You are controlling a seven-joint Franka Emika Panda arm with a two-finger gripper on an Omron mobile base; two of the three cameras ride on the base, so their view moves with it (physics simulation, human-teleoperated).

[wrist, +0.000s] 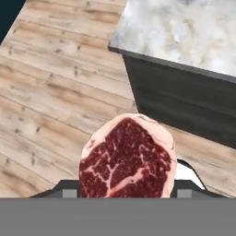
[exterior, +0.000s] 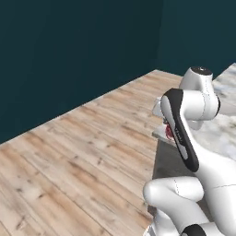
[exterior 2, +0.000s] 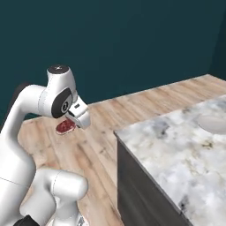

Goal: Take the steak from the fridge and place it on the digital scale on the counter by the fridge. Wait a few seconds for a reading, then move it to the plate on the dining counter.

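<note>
Steak: flat red slab of marbled raw meat (wrist: 126, 161), clamped in the claw (exterior 2: 72, 124), held above the wooden plank floor (exterior: 73, 152); its broad face fronts the hand camera, long axis undeterminable.
Surroundings: broad white-grey marbled worktop (exterior 2: 176, 145) on dark cabinet fronts stands close beside; pale round plate (exterior 2: 213, 123) rests near its far edge.

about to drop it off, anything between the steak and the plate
Nothing visible blocks it. The gripper holds the steak over wood floor, beside the dining counter; the plate sits on bare marble.
</note>
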